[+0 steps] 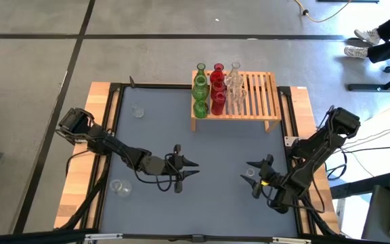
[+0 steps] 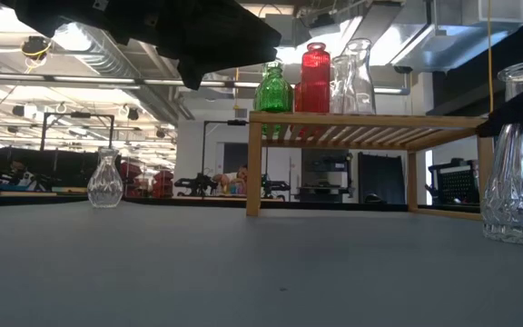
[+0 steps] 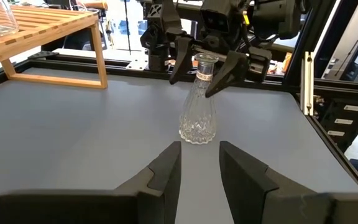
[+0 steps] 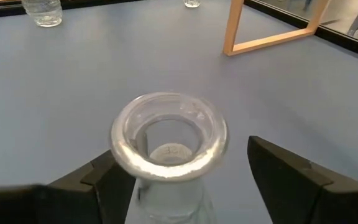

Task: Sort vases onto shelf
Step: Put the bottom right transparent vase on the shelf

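High view: the right hand (image 1: 255,175) sits near the worktop's (image 1: 235,149) front right part, its fingers spread on either side of a clear vase (image 4: 166,140) that stands upright on the surface, neither finger visibly touching the neck. The left hand (image 1: 189,169) hovers near the middle front, fingers slightly parted and holding nothing. Green, red and clear vases (image 1: 217,88) stand in rows on the shelf (image 1: 259,102) at the far edge.
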Robot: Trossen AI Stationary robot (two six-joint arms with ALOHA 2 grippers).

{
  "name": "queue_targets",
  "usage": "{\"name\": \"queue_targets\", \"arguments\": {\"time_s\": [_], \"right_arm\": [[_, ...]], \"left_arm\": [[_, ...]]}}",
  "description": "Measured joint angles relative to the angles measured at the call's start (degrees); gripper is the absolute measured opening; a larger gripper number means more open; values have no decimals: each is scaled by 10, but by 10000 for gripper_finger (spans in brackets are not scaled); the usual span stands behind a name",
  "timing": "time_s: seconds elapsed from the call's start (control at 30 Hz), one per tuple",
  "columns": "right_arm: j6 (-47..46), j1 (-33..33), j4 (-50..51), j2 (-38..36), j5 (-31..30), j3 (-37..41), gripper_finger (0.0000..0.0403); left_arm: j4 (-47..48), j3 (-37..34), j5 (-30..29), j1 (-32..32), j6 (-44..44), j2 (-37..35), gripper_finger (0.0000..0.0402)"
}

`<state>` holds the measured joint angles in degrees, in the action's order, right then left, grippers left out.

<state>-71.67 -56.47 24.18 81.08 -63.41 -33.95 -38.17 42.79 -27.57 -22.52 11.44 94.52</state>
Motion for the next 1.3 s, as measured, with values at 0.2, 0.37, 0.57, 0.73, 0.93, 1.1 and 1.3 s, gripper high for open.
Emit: {"name": "queue_targets", "arguments": {"time_s": [0.2, 0.37, 0.57, 0.73, 0.93, 1.1, 1.3], "right_arm": [[0, -1, 0, 2, -3, 0, 201], [2, -1, 5, 2, -11, 0, 89], [-14, -1, 15, -23, 0, 0, 87], [21, -1, 19, -69, 3, 0, 87], [91, 3, 26, -153, 1, 0, 85], [181, 28, 27, -211, 6, -23, 75], [365, 95, 31, -244, 6, -73, 74]], "left_arm": [[0, 0, 0, 0, 0, 0, 102], [0, 0, 0, 0, 0, 0, 102], [0, 0, 0, -3, 9, 0, 102], [0, 0, -1, -16, 31, 0, 102], [0, 0, 0, -39, 47, 0, 102], [-1, 0, 5, -50, 31, -15, 102], [1, 0, 17, -52, 31, -18, 102]]}}
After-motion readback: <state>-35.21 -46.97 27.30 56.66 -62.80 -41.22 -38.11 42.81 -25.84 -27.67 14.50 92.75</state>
